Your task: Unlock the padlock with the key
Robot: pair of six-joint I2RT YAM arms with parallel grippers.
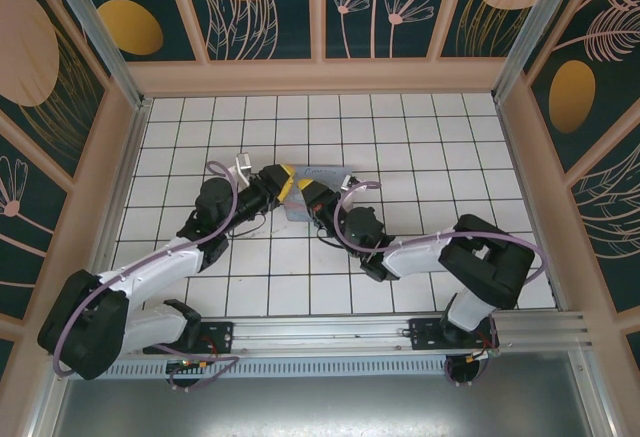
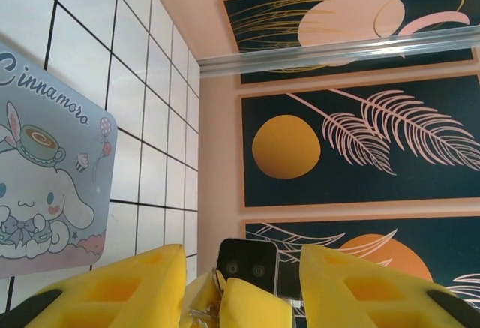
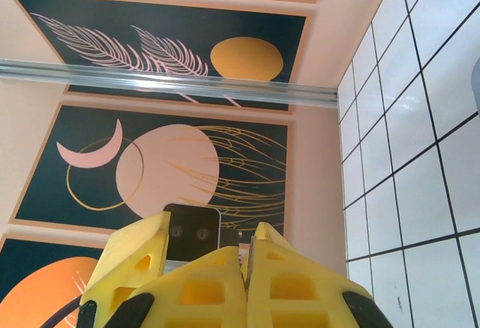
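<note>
Two arms are meeting over one flat pastel blue mat (image 1: pixel 325 179), which is lying near the middle of the white tiled worktop (image 1: pixel 420 137), with bare tiles running out to every wall. The mat is showing a cartoon and the letters "Cinnamoro". The right gripper (image 1: pixel 303 191) is sitting pinched closed. The left gripper (image 1: pixel 287 182) is standing with fingers apart around those tips, and I cannot tell whether it is gripping anything. One small metal piece (image 2: pixel 204 311) is glinting there, too small to tell whether it is key or padlock.

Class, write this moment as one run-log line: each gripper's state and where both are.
left gripper: open | right gripper: shut, tip inside left's jaws | place: both at blue mat | held: cannot tell
</note>
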